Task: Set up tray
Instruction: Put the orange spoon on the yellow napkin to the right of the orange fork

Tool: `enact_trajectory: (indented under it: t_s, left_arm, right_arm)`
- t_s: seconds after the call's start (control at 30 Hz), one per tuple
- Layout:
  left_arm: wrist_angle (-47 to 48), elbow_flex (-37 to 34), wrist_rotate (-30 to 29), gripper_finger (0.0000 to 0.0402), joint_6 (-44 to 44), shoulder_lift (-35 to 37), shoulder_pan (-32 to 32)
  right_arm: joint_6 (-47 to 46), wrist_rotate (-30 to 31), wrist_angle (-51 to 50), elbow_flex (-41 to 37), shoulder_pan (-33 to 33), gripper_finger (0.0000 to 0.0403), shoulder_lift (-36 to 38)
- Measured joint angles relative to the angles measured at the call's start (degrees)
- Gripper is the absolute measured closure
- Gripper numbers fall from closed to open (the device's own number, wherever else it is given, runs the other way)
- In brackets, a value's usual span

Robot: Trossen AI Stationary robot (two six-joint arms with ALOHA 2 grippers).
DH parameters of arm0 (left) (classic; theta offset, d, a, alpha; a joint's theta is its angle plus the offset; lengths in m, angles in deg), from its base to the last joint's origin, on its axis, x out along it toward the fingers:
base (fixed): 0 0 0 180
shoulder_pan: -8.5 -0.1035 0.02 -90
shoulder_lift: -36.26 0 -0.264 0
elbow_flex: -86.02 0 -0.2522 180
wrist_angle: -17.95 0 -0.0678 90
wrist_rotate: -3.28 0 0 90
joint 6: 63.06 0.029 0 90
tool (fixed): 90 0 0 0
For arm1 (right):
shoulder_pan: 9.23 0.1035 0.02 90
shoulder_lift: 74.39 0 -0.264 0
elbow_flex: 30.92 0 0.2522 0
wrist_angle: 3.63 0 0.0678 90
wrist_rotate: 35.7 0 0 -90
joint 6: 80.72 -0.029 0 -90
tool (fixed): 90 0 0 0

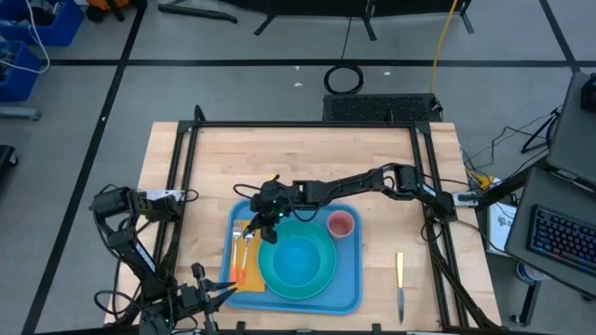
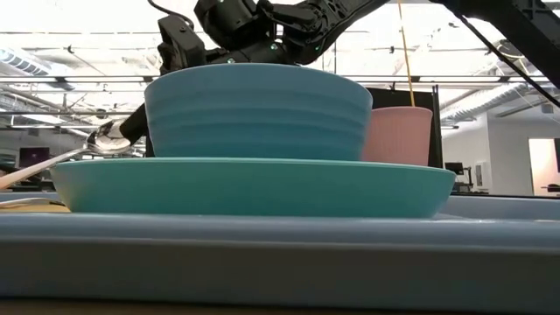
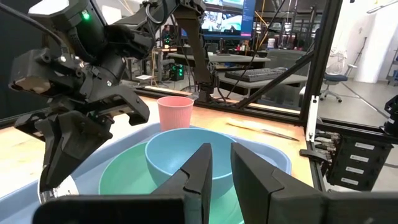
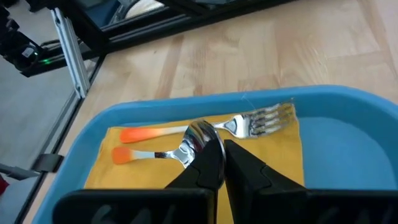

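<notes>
- The right gripper (image 4: 219, 163) hangs low over the left part of the tray (image 1: 349, 284), its fingers pinched together at the bowl of a spoon (image 4: 186, 148). It probably holds the spoon's tip, though the contact is partly hidden.
- The spoon lies beside a fork (image 4: 249, 123) on the yellow napkin (image 4: 283, 158), both orange handles pointing the same way. That reads as cutlery being lined up for a place setting.
- A turquoise plate (image 1: 298, 264) sits mid-tray with a blue bowl (image 2: 258, 109) stacked on it, and a pink cup (image 1: 341, 223) stands at the tray's upper right corner, so the setting is nearly complete.
- The tray rests at lower centre of the high view on a pale wooden table (image 1: 279, 154).
- A knife (image 1: 400, 287) lies off the tray at lower right, likely the piece not yet placed.
- The left gripper (image 3: 221, 163) waits at lower left, fingers narrowly parted and empty.
- Beyond the table: grey floor with dark tape lines, cables, and a keyboard (image 1: 559, 237) at the right edge.
</notes>
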Motion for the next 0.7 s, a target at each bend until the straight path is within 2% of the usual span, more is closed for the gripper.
enact_trajectory:
  t_s: [0.33,0.7]
  left_arm:
    - [0.0,0.0,-0.02,0.0339,-0.08,0.0,0.0]
    - [0.02,0.0,-0.02,0.0339,-0.22,0.0,0.0]
  right_arm:
    - [1.03,-0.1,-0.45,-0.02,-0.29,0.0388,-0.04]
    - [1.43,-0.03,-0.29,-0.02,-0.31,0.0312,-0.04]
